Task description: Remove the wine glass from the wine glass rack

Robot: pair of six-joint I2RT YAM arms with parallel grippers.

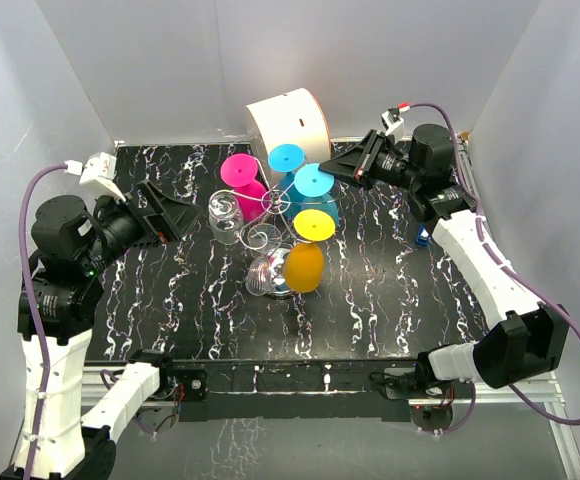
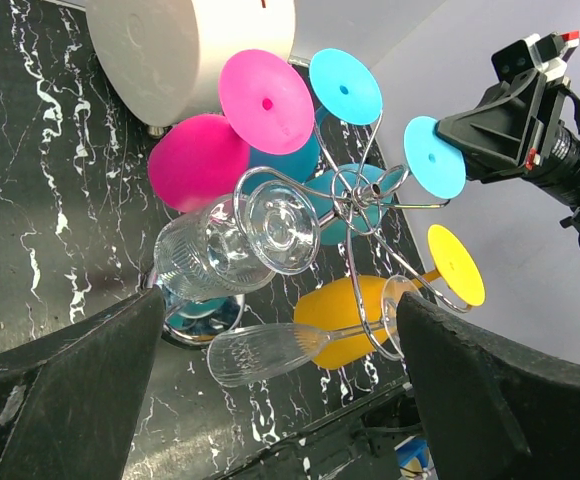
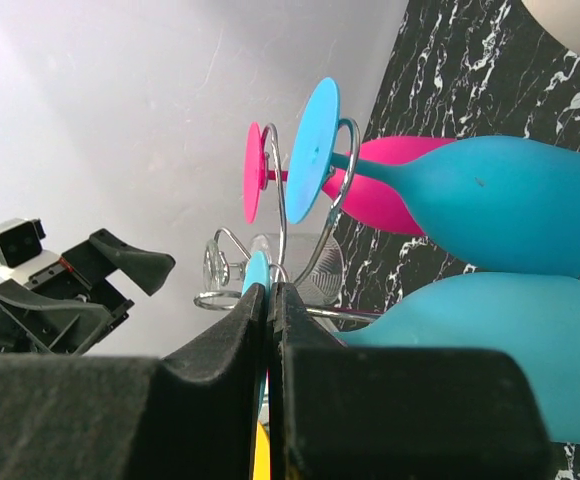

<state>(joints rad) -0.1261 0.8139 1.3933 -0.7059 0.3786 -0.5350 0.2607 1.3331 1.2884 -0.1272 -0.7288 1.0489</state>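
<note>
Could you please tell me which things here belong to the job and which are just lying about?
Job: wine glass rack; blue wine glass, its foot pinched by the right gripper; open left gripper; pink glass, yellow glass, clear glass, second blue glass, all hanging.
Lying about: white drum behind the rack.

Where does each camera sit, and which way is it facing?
Top external: above, behind the bases, looking down at the table and wine glass rack; both arms show.
Left wrist: faces right at the rack; open left gripper frames it.
Right wrist: faces left; right gripper shut on a blue glass foot.
Shared: both wrist views show the pink glass.
</note>
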